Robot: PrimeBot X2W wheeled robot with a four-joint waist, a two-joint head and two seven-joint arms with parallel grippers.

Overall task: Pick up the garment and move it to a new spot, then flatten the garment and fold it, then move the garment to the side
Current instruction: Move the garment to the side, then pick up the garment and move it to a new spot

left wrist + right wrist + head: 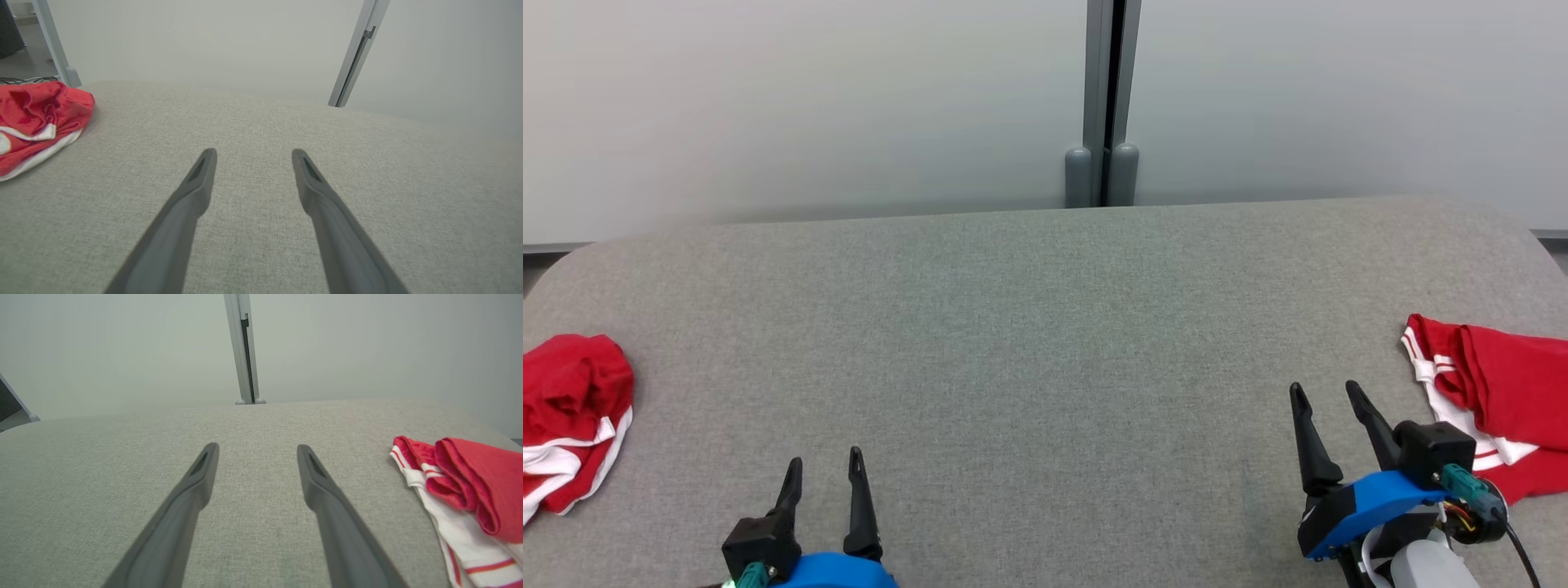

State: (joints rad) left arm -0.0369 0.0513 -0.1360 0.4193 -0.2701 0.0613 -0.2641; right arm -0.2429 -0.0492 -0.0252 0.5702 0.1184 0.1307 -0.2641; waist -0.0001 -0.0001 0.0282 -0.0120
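Since the head view has the crumpled red garment (568, 408) at the far left of the tabletop (1045, 327), the left tool (825, 456) is nearer, I'd say; the right tool (1323, 386) sits by the folded red-and-white garment (1494, 392). Left wrist: left tool (252, 153) spread, empty, crumpled red garment (36, 118) off up-left. Right wrist: right tool (257, 447) spread too, nothing held.

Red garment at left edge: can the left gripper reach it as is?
Probably yes: the left gripper is open and empty, and just bare grey table lies between it and the red garment.
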